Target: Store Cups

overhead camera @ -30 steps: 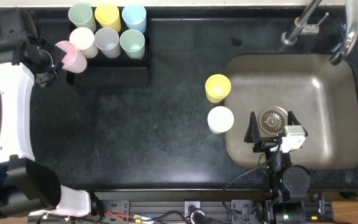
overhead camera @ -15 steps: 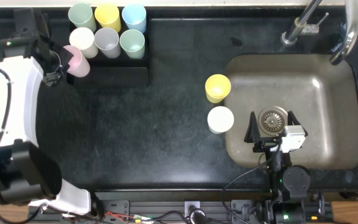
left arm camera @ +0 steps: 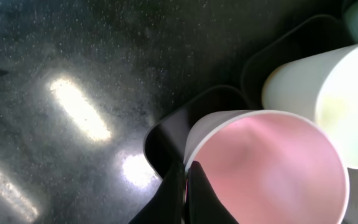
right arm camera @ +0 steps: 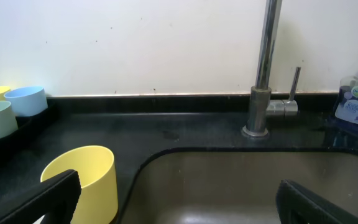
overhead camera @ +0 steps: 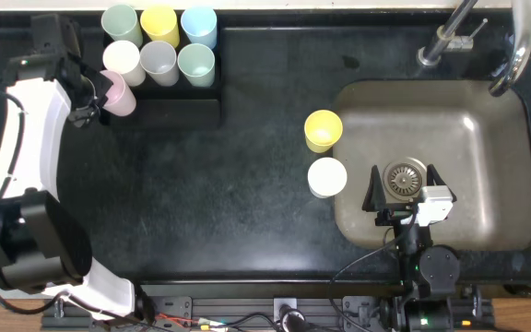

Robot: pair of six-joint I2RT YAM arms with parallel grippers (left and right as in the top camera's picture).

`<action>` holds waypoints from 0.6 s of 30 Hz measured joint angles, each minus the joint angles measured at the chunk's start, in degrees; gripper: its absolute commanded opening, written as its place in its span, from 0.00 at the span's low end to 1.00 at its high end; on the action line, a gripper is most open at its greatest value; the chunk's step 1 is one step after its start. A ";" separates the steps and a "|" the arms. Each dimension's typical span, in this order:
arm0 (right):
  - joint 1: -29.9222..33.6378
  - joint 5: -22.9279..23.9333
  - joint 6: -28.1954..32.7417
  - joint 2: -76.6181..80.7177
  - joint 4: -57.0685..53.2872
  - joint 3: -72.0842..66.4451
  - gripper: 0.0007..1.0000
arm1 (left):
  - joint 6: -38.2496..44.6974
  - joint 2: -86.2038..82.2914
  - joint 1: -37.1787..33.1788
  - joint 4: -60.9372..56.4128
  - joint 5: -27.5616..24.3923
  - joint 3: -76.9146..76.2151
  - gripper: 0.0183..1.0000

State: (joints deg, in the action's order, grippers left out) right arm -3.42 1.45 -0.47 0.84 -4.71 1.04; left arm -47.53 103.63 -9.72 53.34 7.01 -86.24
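Light from above throws bright oblong glare across the dark speckled counter; the pink cup glows softly inside; the steel sink shines dully; the pale wall stands brightly, evenly lit.

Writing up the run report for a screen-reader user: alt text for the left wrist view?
The left end effector pinches the rim of a pink cup, held at an open slot of the black rack. A cream cup stands in the next slot, and the speckled black counter shows light glare alongside.
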 measured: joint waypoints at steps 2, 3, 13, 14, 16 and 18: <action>0.00 0.00 0.04 0.00 0.00 0.00 0.99 | -0.13 0.00 0.00 -0.98 0.13 1.64 0.02; 0.00 0.02 0.02 0.00 -0.02 0.00 1.00 | -0.15 0.02 0.00 -1.57 0.11 2.43 0.02; 0.00 0.00 0.02 0.00 -0.02 0.00 1.00 | -0.17 0.22 -0.02 -5.84 0.35 5.25 0.30; 0.00 0.00 0.02 0.00 -0.02 0.00 1.00 | -0.17 0.22 -0.02 -5.86 0.35 5.27 0.49; 0.00 0.00 0.04 0.00 -0.02 0.00 1.00 | -0.35 0.24 0.00 -5.84 0.31 5.60 0.68; 0.00 -0.02 0.02 0.00 -0.02 0.00 1.00 | -0.35 0.33 0.00 -5.79 0.31 5.99 0.77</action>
State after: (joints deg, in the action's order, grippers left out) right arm -3.42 1.43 -0.45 0.84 -4.73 1.04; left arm -47.88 103.96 -9.72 47.55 7.31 -80.25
